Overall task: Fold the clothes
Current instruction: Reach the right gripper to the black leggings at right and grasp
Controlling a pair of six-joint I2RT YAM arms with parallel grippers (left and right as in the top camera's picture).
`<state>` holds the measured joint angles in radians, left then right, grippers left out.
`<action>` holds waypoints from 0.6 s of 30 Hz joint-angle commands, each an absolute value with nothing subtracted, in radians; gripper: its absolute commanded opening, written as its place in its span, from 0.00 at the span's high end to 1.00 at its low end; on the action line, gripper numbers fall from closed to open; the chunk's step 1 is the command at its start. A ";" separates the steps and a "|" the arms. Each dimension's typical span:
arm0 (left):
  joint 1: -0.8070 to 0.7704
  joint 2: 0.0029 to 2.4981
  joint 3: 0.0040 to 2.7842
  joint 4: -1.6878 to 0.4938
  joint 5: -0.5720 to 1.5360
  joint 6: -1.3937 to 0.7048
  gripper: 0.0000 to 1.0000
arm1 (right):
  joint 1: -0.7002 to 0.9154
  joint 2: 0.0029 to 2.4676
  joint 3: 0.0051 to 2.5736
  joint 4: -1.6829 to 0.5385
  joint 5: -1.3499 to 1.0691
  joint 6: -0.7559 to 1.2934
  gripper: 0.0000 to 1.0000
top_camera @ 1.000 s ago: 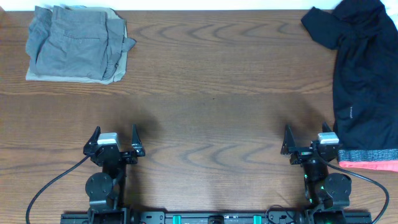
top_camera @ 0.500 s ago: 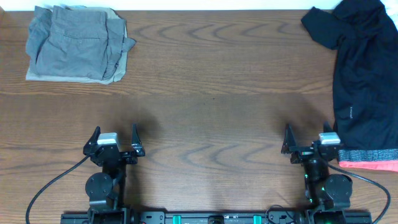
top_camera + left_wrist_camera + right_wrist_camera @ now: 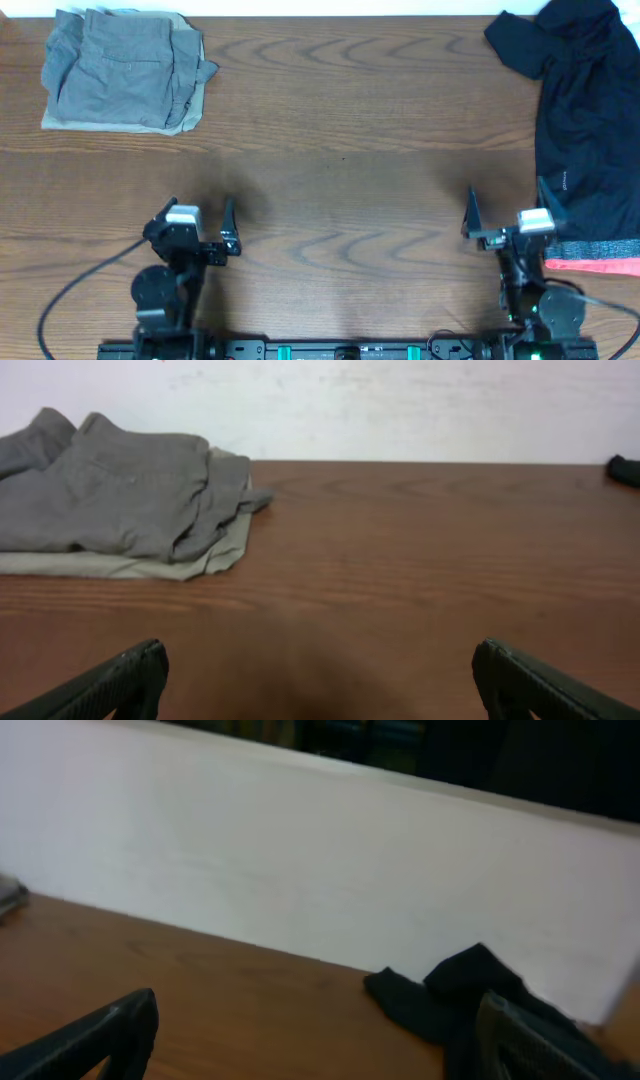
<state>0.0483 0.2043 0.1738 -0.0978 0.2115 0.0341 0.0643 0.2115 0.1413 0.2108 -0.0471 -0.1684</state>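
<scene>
Along the counter's right edge sprawls the unfolded black garment, likely next for folding, while left claw and right claw gape empty at the near edge, seemingly poised to reach.

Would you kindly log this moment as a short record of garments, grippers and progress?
black garment: unfolded, spread along the right side of the table, grey-and-coral band nearest the robot
grey garment: folded pile, far left corner
left gripper: open, empty
right gripper: open, empty, by the black garment's near end
progress: black garment not yet folded
</scene>
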 commanded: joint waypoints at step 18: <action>0.044 1.063 0.897 -0.482 0.329 0.059 0.02 | 0.052 1.356 1.123 -0.233 -0.299 -0.271 0.01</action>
